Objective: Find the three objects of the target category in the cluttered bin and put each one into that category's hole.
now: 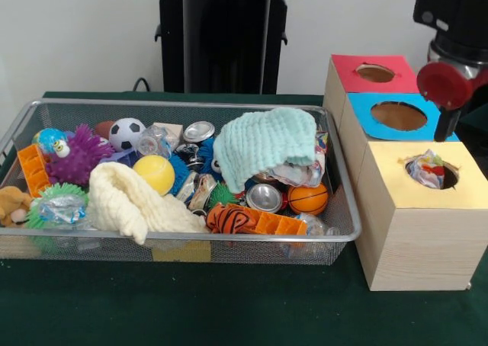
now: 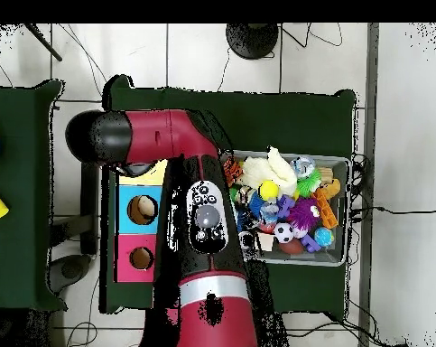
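Note:
The wire-mesh bin (image 1: pixel 23 117) is full of clutter; it also shows in the overhead view (image 2: pixel 340 257). One white polka-dot fabric piece (image 1: pixel 425 169) sits in the round hole (image 1: pixel 450 180) of the yellow-topped box (image 1: pixel 427 232). Another crumpled, speckled white piece (image 1: pixel 299 172) seems to lie in the bin under the mint-green cloth (image 1: pixel 263 144). A third piece does not show. My gripper (image 1: pixel 446 125) hangs at the right, just above the blue and yellow boxes. Nothing shows in it. In the overhead view my arm (image 2: pixel 203 217) hides it and most of the yellow box (image 2: pixel 153 172).
A blue-topped box (image 1: pixel 396 117) and a red-topped box (image 1: pixel 372 73) stand behind the yellow one. In the bin are a cream fluffy cloth (image 1: pixel 133 201), balls, crushed cans, a purple spiky toy (image 1: pixel 76 159) and orange blocks. The pedestal (image 1: pixel 221 37) stands behind the table.

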Controlling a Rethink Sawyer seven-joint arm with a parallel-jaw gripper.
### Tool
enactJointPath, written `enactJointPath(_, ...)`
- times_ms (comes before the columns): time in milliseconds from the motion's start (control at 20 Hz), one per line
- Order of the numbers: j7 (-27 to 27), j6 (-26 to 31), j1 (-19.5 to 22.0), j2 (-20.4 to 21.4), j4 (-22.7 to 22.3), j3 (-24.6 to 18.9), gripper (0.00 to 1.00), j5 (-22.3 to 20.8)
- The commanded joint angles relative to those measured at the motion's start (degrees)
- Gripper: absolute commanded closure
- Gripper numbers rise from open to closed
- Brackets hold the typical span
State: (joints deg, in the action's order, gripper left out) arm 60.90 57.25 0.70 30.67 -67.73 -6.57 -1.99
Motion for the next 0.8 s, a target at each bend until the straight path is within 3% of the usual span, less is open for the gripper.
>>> enactJointPath(50, -1.1, -4.88, 3.4, 2.21, -2.41, -4.41, 1.0, -2.44)
enactJointPath(300, -5.58, -11.85, 7.62, 2.44, -4.99, -5.44, 1.0, -5.3)
enactJointPath(400, -11.32, -12.37, 10.4, 3.4, -6.76, -7.79, 1.0, -6.4)
enactJointPath(800, -17.76, -10.83, 18.38, 4.71, -9.2, -12.65, 1.0, -10.58)
